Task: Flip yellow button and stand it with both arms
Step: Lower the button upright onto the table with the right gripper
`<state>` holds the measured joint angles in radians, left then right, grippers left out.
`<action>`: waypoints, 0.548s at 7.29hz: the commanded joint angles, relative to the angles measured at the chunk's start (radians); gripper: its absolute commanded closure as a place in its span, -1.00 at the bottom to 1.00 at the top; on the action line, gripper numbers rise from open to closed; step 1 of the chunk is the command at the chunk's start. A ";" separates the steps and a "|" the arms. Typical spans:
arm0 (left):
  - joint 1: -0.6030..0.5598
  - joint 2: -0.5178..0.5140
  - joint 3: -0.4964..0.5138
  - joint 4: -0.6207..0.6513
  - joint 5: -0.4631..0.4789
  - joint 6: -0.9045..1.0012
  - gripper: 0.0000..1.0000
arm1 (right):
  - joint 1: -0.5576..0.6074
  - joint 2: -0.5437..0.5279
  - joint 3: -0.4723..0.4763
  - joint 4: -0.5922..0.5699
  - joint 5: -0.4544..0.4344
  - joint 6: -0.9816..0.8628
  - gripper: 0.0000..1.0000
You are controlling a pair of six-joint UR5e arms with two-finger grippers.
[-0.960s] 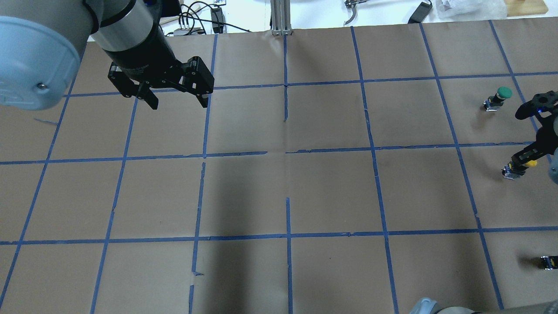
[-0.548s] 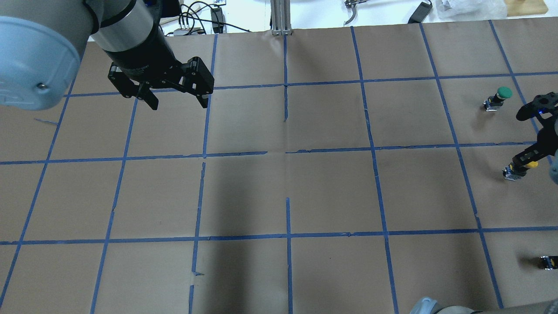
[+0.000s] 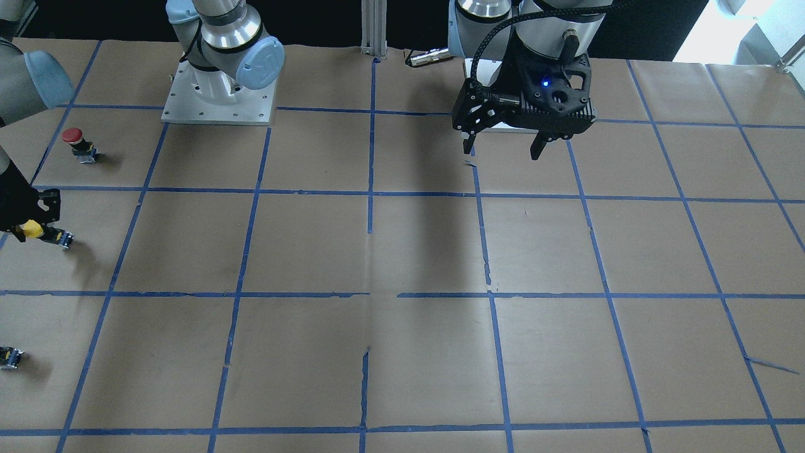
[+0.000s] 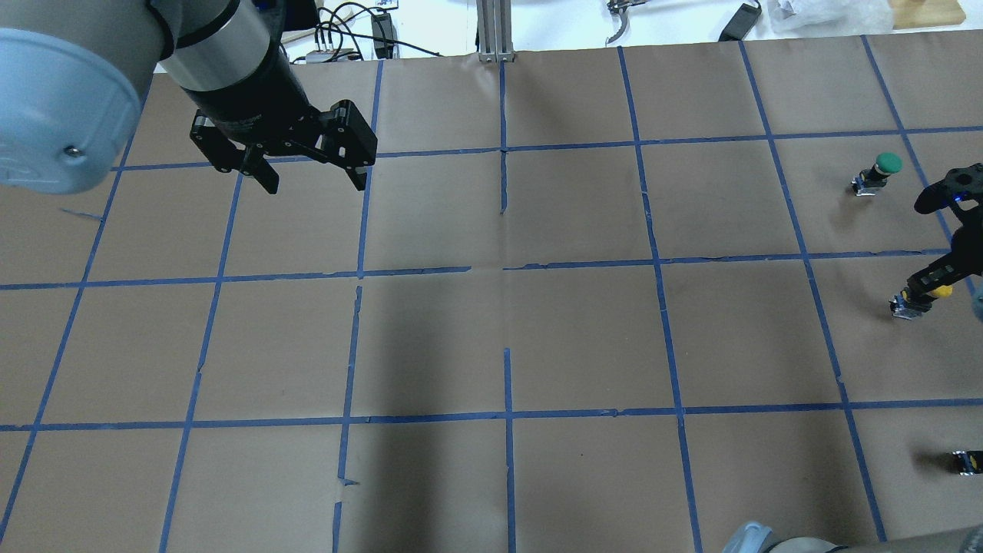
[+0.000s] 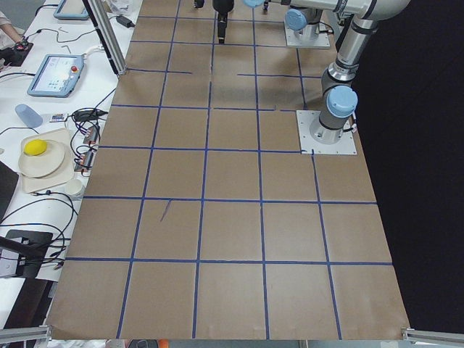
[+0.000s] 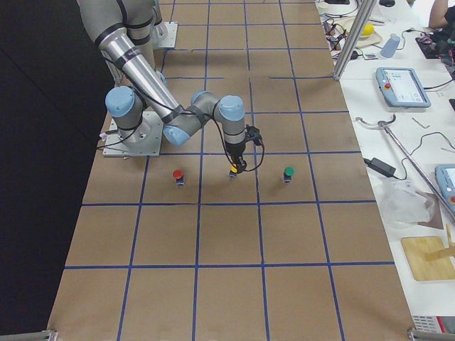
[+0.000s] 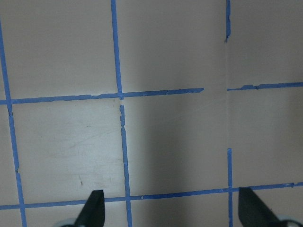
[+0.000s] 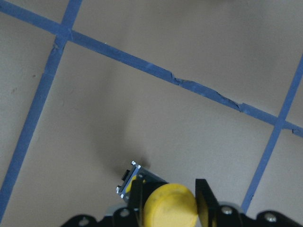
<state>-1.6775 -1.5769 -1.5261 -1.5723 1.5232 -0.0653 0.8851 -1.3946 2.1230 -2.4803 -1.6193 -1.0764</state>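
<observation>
The yellow button [image 4: 938, 291] is at the far right of the table, its black-and-silver body [image 4: 906, 307] pointing toward the table's middle. My right gripper [image 4: 921, 296] is shut on it, one finger on each side of the yellow cap [image 8: 170, 205]. It also shows in the front-facing view [image 3: 33, 229], tilted, and appears to be just off the paper. My left gripper [image 4: 315, 183] is open and empty, hovering high over the far left part of the table [image 3: 501, 151]. Only taped paper lies under it in the left wrist view [image 7: 173, 208].
A green-capped button [image 4: 883, 165] stands beyond the right gripper. A red-capped button [image 3: 74, 138] stands nearer the robot's base. Only its black body shows at the right edge of the top view. Brown paper with a blue tape grid [image 4: 507, 269] covers the table.
My right gripper has shifted slightly toward the right edge with the yellow button in it. The left arm has not moved.
</observation>
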 commanded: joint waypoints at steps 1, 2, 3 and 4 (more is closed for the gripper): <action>-0.001 0.000 -0.002 0.000 0.000 0.001 -1.00 | -0.002 0.026 0.000 -0.040 -0.042 -0.013 0.27; -0.001 0.000 -0.002 0.000 0.000 0.001 -1.00 | 0.000 0.025 0.000 -0.031 -0.043 -0.010 -0.43; 0.001 0.000 -0.003 0.000 0.000 0.001 -1.00 | 0.000 0.020 -0.002 -0.029 -0.039 -0.011 -0.99; -0.001 0.000 -0.003 0.000 0.000 0.001 -1.00 | 0.000 0.020 -0.003 -0.028 -0.048 -0.005 -0.99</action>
<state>-1.6778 -1.5769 -1.5288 -1.5723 1.5232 -0.0645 0.8848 -1.3733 2.1215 -2.5100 -1.6599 -1.0856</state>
